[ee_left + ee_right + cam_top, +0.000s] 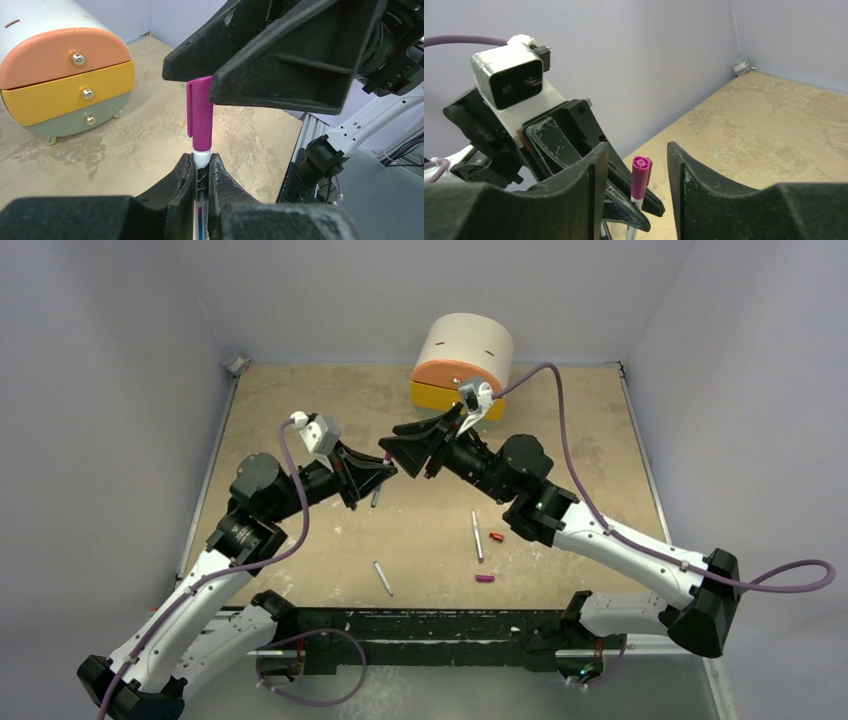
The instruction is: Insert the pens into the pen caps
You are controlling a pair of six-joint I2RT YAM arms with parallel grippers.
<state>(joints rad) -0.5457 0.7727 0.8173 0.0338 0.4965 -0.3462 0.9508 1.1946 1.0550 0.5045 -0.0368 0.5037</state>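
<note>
My left gripper is shut on a white-barrelled pen and holds it above the table. A magenta cap sits on the pen's upper end. My right gripper is open, and its fingers stand on either side of that cap with gaps on both sides. In the left wrist view my own gripper clamps the barrel just below the cap. Two more pens lie on the table. A red cap and a magenta cap lie near them. No green cap shows.
A small rounded chest of drawers in orange, yellow and pale green stands at the back of the table, and it also shows in the left wrist view. Grey walls enclose the table on three sides. The left gripper's camera housing faces the right wrist.
</note>
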